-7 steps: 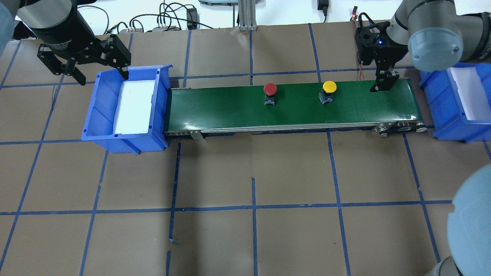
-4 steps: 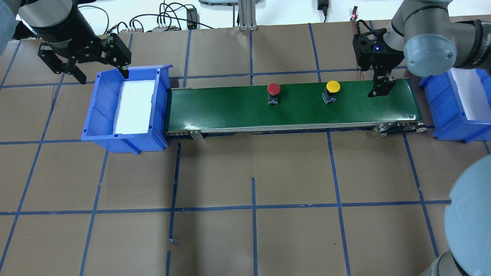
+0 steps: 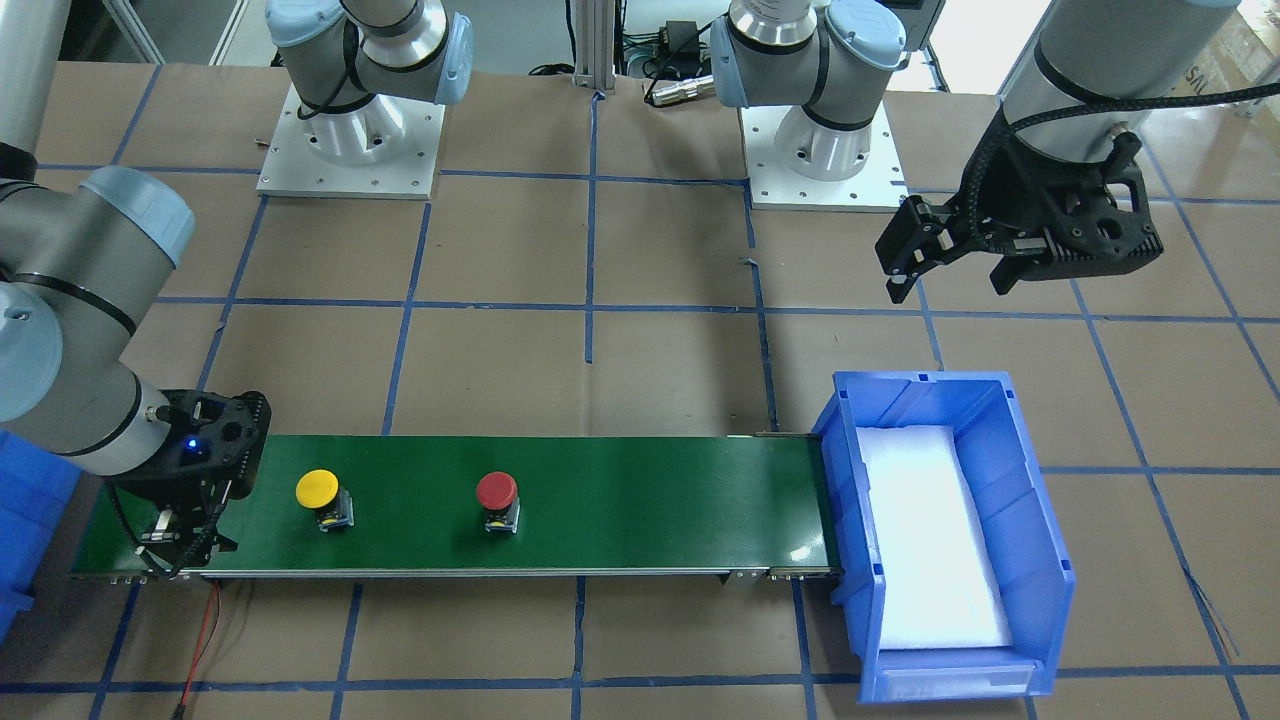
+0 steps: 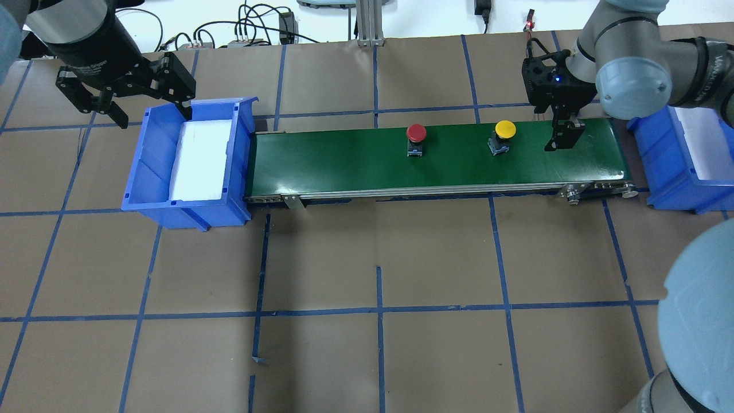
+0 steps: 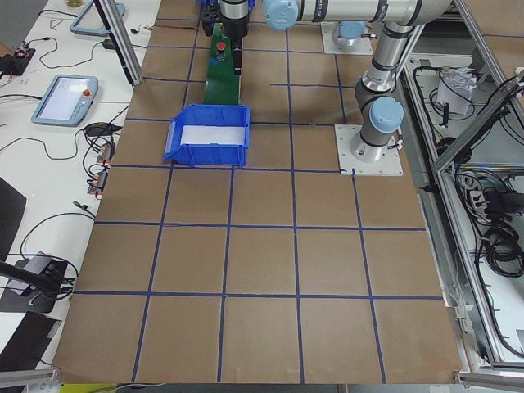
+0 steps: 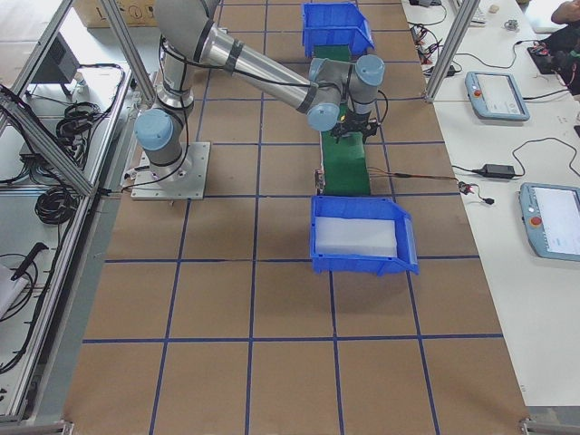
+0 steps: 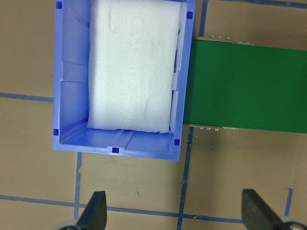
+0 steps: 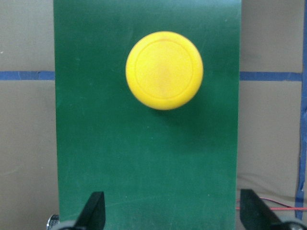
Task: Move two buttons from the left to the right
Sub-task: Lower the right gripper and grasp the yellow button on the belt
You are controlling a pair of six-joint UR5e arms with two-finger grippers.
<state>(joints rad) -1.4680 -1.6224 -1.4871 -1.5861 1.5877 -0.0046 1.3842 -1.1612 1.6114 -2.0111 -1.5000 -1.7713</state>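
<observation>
Bright, even light falls from above, leaving short, soft shadows such as the dark patch under the yellow button [image 8: 164,70] in the right wrist view. Pale glare lies on the green belt [image 4: 355,160] near the bin [image 4: 149,166], whose white foam [image 4: 198,160] is washed out to blank. The big arm joint [image 4: 697,310] nearest the overhead camera is blurred, and the side views show the belt too small for detail.

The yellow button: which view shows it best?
Right wrist-mounted view: the yellow button is large, seen from straight above. Overhead and front-facing views show it small, with its base. Side views hardly show it.
</observation>
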